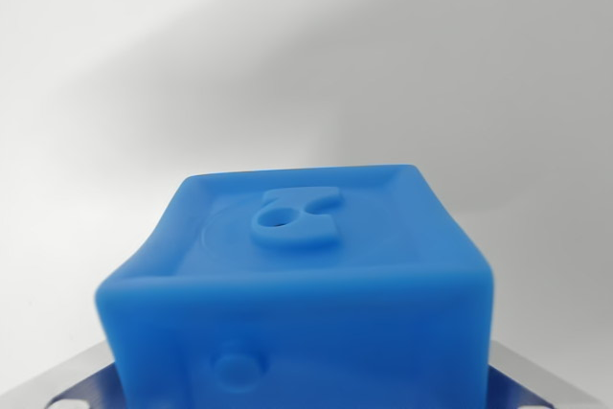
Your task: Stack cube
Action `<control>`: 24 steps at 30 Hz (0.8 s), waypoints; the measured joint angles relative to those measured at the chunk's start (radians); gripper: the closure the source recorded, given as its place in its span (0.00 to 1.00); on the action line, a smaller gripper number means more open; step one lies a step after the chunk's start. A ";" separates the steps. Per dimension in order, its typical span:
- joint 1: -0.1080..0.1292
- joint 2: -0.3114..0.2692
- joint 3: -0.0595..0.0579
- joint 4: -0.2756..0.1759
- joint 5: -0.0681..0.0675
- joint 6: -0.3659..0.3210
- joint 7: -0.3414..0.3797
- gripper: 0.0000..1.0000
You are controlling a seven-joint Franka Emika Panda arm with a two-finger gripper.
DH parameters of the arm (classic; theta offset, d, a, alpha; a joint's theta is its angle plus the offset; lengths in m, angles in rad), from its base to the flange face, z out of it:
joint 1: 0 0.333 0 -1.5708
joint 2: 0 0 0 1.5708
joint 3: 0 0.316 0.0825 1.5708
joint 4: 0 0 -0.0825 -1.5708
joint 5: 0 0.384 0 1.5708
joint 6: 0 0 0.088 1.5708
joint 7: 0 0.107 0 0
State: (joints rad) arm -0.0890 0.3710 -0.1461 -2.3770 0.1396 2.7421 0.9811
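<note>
Flanking the bottom corners of the wrist view, two metal fingers [67, 385] of the gripper [306, 395] are pressing against the sides of a blue cube [306, 284], holding it clamped between them. The soft-looking cube is filling the lower half of the view, its top face showing a raised rim and an embossed figure [297, 217] with a small hole. Beyond it, a plain white surface [306, 55] is stretching away, crossed by a soft grey shadow.
</note>
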 joint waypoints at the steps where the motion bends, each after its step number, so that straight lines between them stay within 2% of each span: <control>1: 0.002 -0.008 -0.002 -0.002 -0.003 -0.006 0.002 1.00; 13: 0.017 -0.092 -0.024 -0.011 -0.034 -0.078 0.024 1.00; 24: 0.021 -0.175 -0.033 -0.015 -0.068 -0.152 0.046 1.00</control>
State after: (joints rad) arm -0.0678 0.1960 -0.1794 -2.3920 0.0719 2.5903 1.0268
